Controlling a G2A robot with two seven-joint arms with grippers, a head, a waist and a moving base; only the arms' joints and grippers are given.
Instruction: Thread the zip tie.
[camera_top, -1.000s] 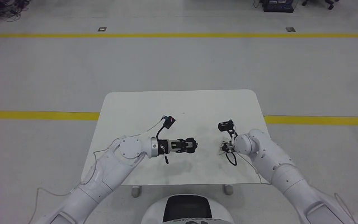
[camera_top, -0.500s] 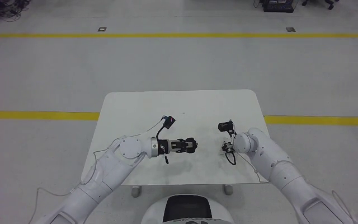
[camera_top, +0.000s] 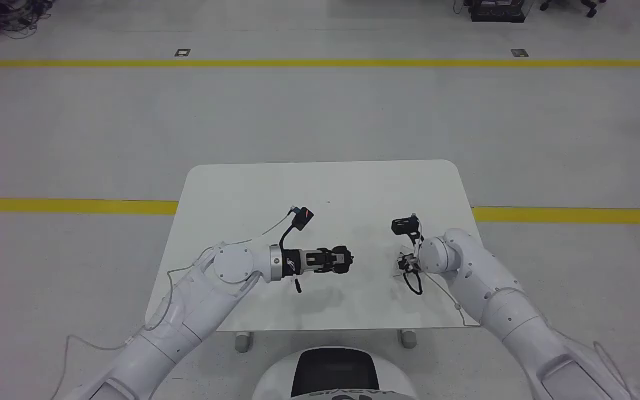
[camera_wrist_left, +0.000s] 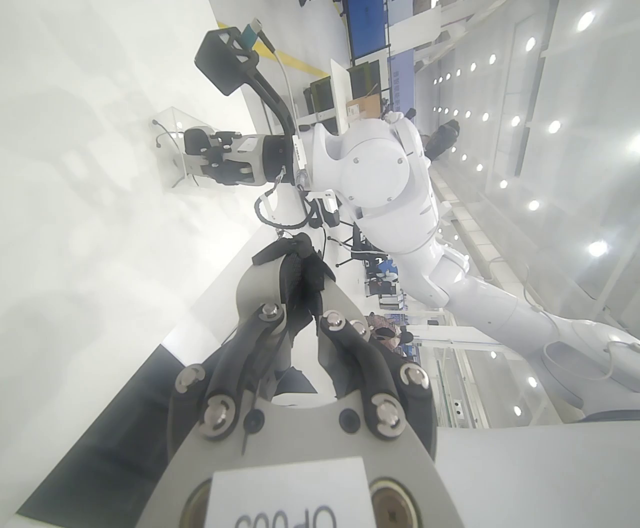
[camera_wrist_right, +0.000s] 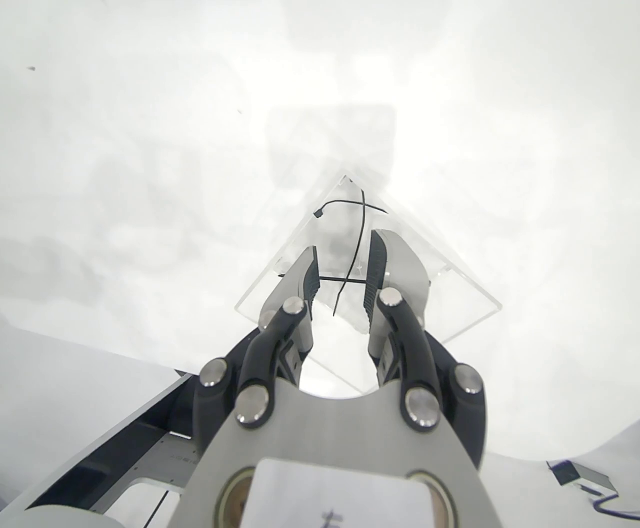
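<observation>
Left side first. In the top view the left arm lies low across the white table (camera_top: 330, 190), forearm level, and the left gripper (camera_top: 345, 260) points sideways toward the other arm. The left wrist view adds the detail: the left gripper's (camera_wrist_left: 300, 272) dark pads are pressed together, and I cannot make out anything held between them.

Middle. Both wrist views bring out a clear plate (camera_wrist_right: 450, 285) lying flat on the table. From the left wrist it appears as a glassy outline (camera_wrist_left: 170, 117) under the far gripper.

On that plate, the right wrist view shows a zip tie (camera_wrist_right: 357, 235) running lengthwise up the gap between the fingers. A second zip tie (camera_wrist_right: 345, 202) crosses it beyond the fingertips, its small head at one end. A thin black strand (camera_wrist_right: 342, 280) spans the gap from pad to pad; I cannot tell whether it touches either pad.

Right side. The right arm comes in from the near right corner with its wrist bent, so the right gripper (camera_top: 403, 263) points down at the table. Its fingers stand well apart (camera_wrist_right: 340, 270), astride the ties and gripping nothing. The left wrist view shows the same gripper (camera_wrist_left: 192, 155) from the side, tips just at the plate. The two grippers are near each other but apart.
</observation>
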